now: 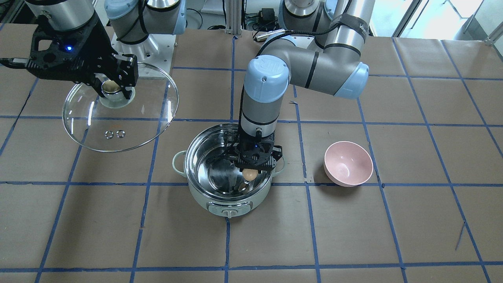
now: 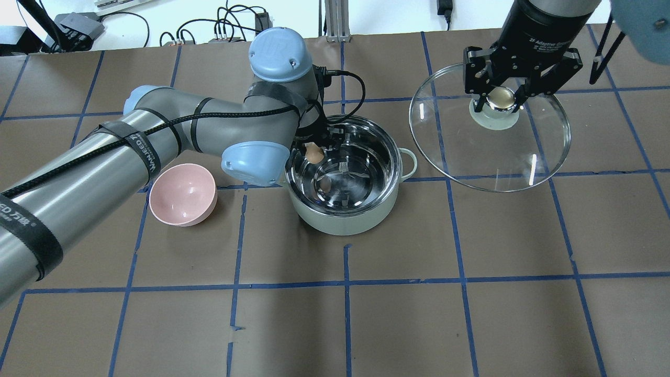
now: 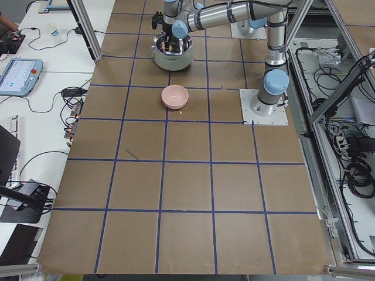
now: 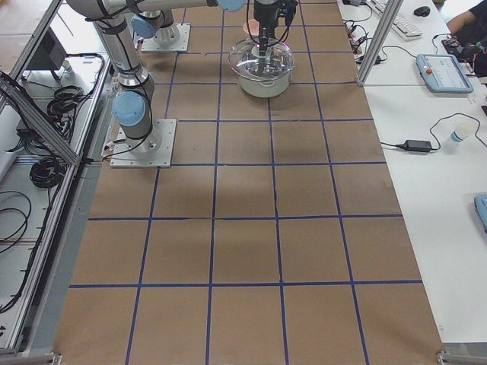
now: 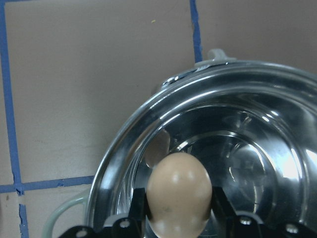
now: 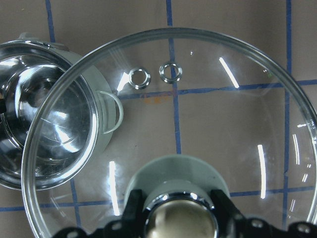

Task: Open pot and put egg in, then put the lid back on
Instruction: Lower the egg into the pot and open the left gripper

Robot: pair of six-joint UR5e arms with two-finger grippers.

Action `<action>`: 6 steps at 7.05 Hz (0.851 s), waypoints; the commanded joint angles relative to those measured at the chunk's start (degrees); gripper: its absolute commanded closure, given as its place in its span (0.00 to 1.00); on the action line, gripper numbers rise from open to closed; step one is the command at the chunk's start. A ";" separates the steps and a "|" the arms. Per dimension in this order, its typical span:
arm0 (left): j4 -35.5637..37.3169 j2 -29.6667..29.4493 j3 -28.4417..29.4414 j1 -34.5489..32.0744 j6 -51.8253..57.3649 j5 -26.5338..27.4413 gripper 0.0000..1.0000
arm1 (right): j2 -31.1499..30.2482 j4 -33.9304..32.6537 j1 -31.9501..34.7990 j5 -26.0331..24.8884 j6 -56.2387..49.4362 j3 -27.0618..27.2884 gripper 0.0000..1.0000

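Note:
The mint-green pot (image 1: 230, 206) (image 2: 343, 220) stands open at the table's middle, its steel inside bare. My left gripper (image 1: 250, 173) (image 2: 314, 153) is shut on the brown egg (image 1: 250, 173) (image 2: 313, 153) (image 5: 179, 193) and holds it over the pot's inside, near the rim. My right gripper (image 1: 113, 87) (image 2: 500, 99) is shut on the knob of the clear glass lid (image 1: 129, 129) (image 2: 497, 157) (image 6: 208, 114), held in the air beside the pot. The pot (image 6: 44, 129) shows through the lid in the right wrist view.
A pink bowl (image 1: 348, 163) (image 2: 182, 194) (image 3: 175, 96) stands on the brown paper table, on the pot's left-arm side. The left arm's elbow (image 2: 254, 162) is raised high above the table. Blue tape lines grid the table.

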 commanded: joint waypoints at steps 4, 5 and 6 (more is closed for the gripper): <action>0.25 -1.40 -1.40 -0.45 -0.14 1.56 0.49 | -0.03 0.03 0.00 -0.10 -0.07 0.13 0.94; 0.25 -1.40 -1.40 -0.45 -0.23 2.08 0.23 | -0.03 0.03 0.00 -0.01 -0.07 0.13 0.94; 0.33 -0.79 -1.05 -0.45 -0.23 2.26 0.12 | -0.03 0.03 0.00 -0.01 -0.07 0.13 0.93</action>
